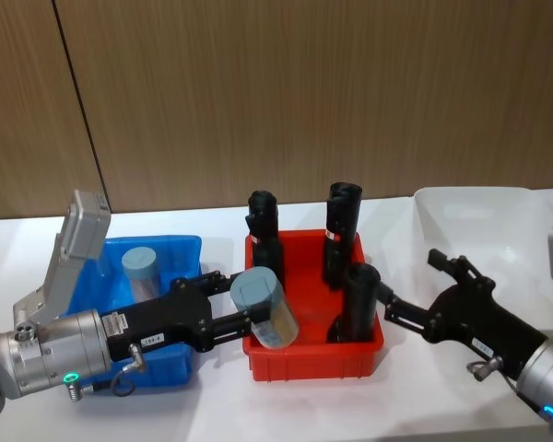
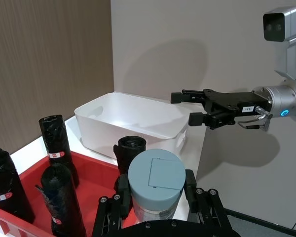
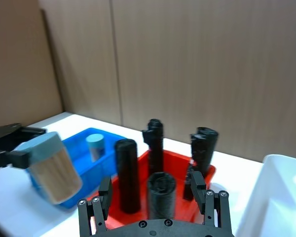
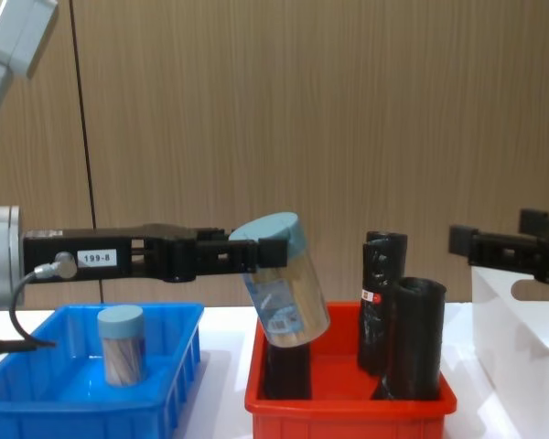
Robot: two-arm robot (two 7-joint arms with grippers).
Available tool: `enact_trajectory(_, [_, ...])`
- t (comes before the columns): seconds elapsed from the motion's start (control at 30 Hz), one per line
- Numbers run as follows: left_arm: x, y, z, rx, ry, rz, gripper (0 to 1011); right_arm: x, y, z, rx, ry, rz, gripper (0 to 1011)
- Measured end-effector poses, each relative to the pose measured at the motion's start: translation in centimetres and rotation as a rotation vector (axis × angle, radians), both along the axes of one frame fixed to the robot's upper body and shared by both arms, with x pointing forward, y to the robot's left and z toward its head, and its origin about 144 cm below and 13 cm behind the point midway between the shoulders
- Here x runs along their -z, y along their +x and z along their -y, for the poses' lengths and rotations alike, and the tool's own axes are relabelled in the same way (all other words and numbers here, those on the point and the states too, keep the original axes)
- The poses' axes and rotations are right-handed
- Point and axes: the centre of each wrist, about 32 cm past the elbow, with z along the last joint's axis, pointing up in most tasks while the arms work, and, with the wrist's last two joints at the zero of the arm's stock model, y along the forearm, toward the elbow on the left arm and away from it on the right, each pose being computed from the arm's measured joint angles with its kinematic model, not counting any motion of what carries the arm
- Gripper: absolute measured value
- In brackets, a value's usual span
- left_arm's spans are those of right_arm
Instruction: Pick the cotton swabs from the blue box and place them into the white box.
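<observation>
White table, wood-panel wall. The left gripper is clamped on a tilted cotton swab jar above the red bin. A second jar stands in the blue box. The right gripper hangs spread near the white box. Recommended: clear the black rolls before release.

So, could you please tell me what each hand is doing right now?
Left hand: closed on a cotton swab jar.
Right hand: open, empty.

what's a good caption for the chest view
Left gripper holds a tilted cotton swab jar above the red bin; a second jar stands in the blue box, right gripper open near the white box.
</observation>
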Motion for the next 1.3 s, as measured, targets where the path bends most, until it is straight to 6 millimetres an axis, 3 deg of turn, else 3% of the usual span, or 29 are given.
enact_trajectory(0.43, [0.0,0.0,0.0,0.002,-0.001,-0.001,657,-0.7,1.0,0.3,-0.166,-0.033,-0.040,1002])
enact_trajectory(1.3, [0.0,0.0,0.0,0.002,-0.001,0.000,657,-0.3,3.3,-3.0,-0.321,-0.105,-0.067,1002])
